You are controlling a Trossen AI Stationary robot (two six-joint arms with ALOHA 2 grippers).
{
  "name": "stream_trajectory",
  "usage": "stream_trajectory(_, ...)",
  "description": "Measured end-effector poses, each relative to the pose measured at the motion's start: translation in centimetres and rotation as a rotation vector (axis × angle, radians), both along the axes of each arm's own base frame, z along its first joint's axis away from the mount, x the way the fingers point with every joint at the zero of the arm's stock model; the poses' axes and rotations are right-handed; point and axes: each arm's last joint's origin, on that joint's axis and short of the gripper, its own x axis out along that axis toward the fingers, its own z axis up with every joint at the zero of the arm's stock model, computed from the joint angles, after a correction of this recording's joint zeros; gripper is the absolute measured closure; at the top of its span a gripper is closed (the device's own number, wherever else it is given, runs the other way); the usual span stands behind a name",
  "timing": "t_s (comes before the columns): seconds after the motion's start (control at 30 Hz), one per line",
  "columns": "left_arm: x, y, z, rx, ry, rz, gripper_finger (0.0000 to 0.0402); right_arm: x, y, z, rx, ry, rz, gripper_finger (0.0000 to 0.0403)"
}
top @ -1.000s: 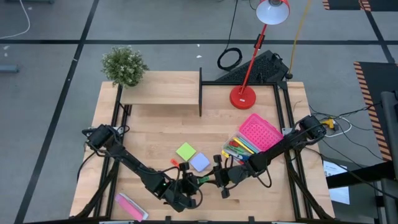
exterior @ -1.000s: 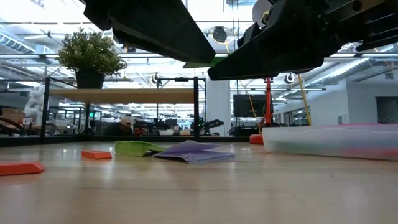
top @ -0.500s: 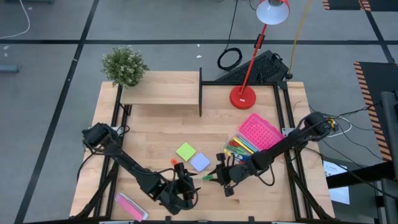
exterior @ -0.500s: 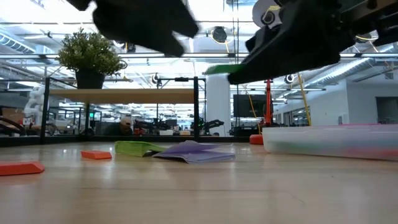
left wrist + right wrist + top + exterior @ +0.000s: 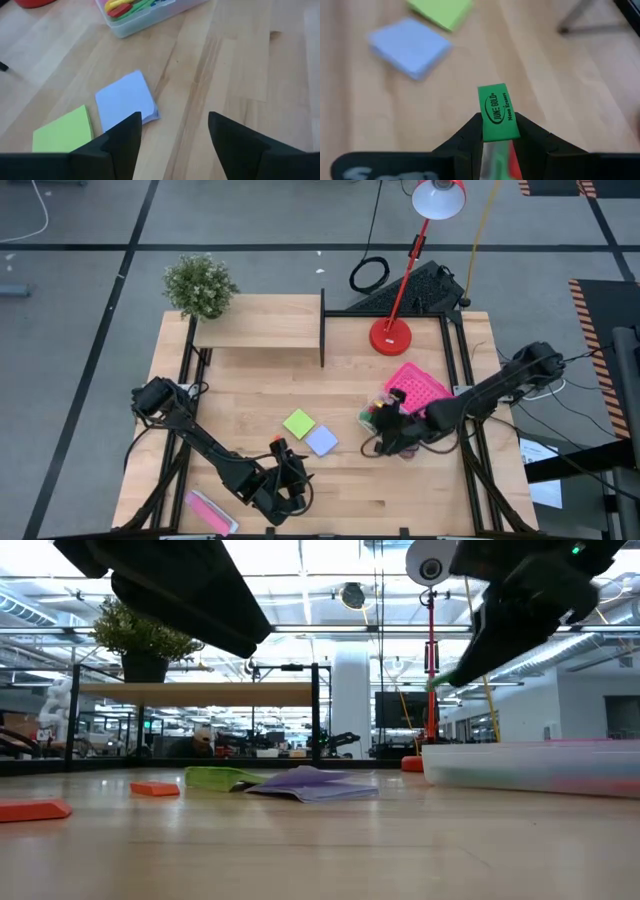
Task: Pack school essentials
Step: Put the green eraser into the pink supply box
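We've got the green eraser (image 5: 498, 112) pinched tight in the right gripper (image 5: 497, 131) up over the clear box (image 5: 385, 412), so next we'd lower and drop it in, while the left gripper (image 5: 172, 127) waits partly open and empty near the pale-blue notepad (image 5: 125, 100).

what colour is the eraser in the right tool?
Green, with dark printed lettering. The eraser is pinched in the right tool; the right wrist view shows it best.

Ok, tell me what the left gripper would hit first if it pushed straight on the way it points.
Probably the bare table top right of the pale-blue square sticky-note pad, lying just beyond the left gripper; its fingers are open, and depth is uncertain.
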Motion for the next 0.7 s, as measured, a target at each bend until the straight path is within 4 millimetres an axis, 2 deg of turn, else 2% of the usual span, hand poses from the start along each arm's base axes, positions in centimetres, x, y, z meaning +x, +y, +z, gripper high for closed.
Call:
stream_trajectory(0.1, 0.0, -0.1, 0.0, -0.011, 0.003, -0.012, 0.018, -0.1, -1.4, -0.5, 0.026, 0.009, -0.081, 0.0318)
stream_trajectory(0.27, 0.1, -0.3, 0.1, -0.019, 0.0, -0.03, 0.0189, 0.0, -2.8, -2.6, 0.13, 0.094, -0.107, 0.0318)
stream_trajectory(0.7, 0.1, -0.2, 0.0, -0.011, 0.003, -0.034, 0.019, -0.8, -3.0, -4.2, 0.21, 0.145, -0.079, 0.0317)
